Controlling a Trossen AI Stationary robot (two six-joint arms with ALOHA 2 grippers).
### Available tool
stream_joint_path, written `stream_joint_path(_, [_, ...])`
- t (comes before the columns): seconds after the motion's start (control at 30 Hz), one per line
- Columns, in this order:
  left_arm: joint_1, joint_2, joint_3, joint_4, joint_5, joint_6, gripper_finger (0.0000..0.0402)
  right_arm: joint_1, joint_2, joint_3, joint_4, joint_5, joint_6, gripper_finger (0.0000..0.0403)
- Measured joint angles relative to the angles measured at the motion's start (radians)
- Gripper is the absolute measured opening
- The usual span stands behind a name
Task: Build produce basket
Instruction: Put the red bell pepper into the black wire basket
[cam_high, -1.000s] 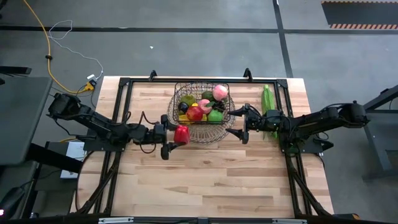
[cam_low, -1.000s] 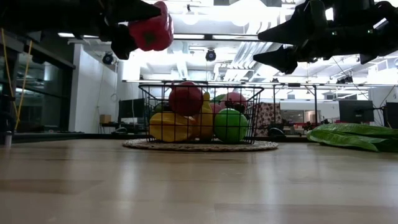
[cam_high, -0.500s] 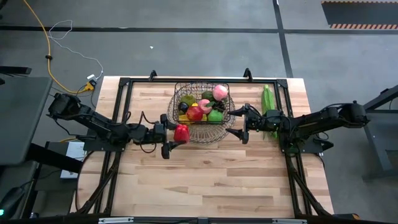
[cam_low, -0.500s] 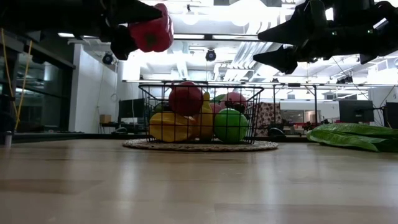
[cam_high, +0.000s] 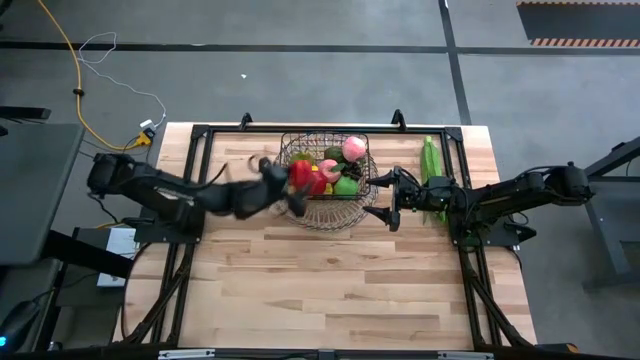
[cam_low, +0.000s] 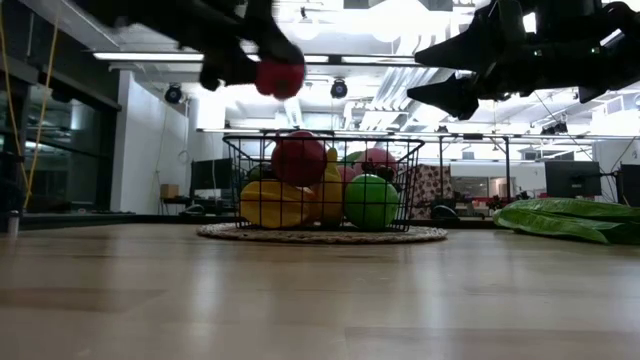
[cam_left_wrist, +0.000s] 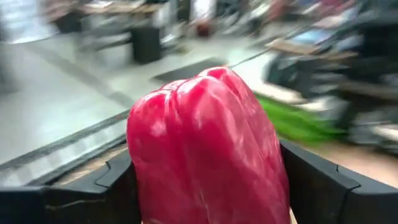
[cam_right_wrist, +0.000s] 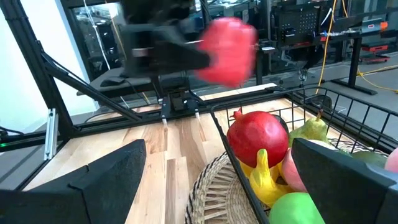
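My left gripper (cam_high: 285, 188) is shut on the red pepper (cam_high: 298, 175) and carries it above the near-left rim of the basket (cam_high: 325, 135). The dark wire basket stands on a round woven mat (cam_low: 320, 235) and holds several fruits, among them a red pomegranate (cam_right_wrist: 258, 137), a green apple (cam_low: 370, 200) and a pink peach (cam_high: 353, 148). My right gripper (cam_high: 388, 203) hangs open in the air just off the basket's right side. The long green husk (cam_high: 430, 160) lies on the table to the right of the basket. My left gripper pinches the red pepper (cam_left_wrist: 205, 149) between its two fingers (cam_left_wrist: 115, 180), one on each of two opposite sides. It comes at it about level, from the table's left. The pepper is lifted clear, high above the basket's rim (cam_low: 280, 78).
A black frame rail (cam_high: 215, 130) runs along the table's far and side edges. The near half of the wooden table top (cam_high: 330, 290) carries nothing. The husk lies close under the right arm (cam_high: 500, 195).
My left gripper, still shut on the red pepper, has swung fast toward the table's right and far edge, from beside the basket's near-left corner to above its left rim. The move blurs the arm. The right arm has kept still.
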Motion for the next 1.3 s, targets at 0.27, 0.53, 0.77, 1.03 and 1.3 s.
stream_joint_path(0.27, [0.212,0.191,0.255,-0.343,-0.086,-0.034,0.0287,0.0,0.0,0.0,-0.008,0.0,0.0,0.0392])
stream_joint_path(0.53, [0.332,0.296,0.261,-0.348,-0.043,-0.202,0.0287,0.0,0.0,0.0,-0.012,0.0,-0.003,0.0392])
stream_joint_path(0.77, [0.365,0.321,0.261,-0.338,0.006,-0.187,0.0288,0.0,0.0,0.0,-0.012,0.0,-0.003,0.0392])
stream_joint_path(1.03, [0.365,0.321,0.261,-0.334,0.006,-0.176,0.0307,0.0,0.0,0.0,-0.011,0.0,-0.003,0.0392])
stream_joint_path(1.3, [0.366,0.321,0.261,-0.332,0.005,-0.155,0.0311,0.0,0.0,0.0,-0.011,0.0,-0.003,0.0392])
